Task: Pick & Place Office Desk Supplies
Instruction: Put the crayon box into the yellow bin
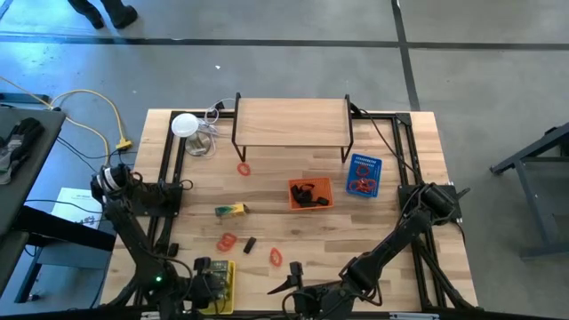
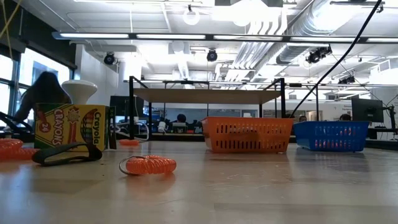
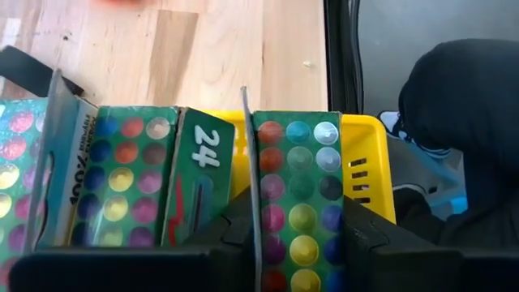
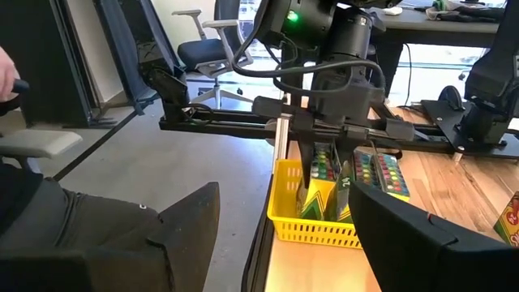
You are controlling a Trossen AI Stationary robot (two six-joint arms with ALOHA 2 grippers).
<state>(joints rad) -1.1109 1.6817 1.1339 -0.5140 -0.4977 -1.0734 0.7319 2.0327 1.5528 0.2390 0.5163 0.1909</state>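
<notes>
Left gripper (image 1: 210,286) is hanging over the yellow basket (image 1: 229,302) at lower left, fingers (image 3: 357,243) loosening around a crayon pack (image 3: 296,195) standing inside. Placing step. Next: release fully, lift clear. Right gripper (image 1: 292,284) is idling at bottom centre, jaws spread, empty.

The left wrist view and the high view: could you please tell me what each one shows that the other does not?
Only the left wrist view shows the coloured dots and the "24" on the crayon packs standing in the basket. Only the high view shows the orange basket, the blue basket, the wooden shelf and the right gripper, open at the near edge. Both show the yellow basket with packs under the left gripper.
</notes>
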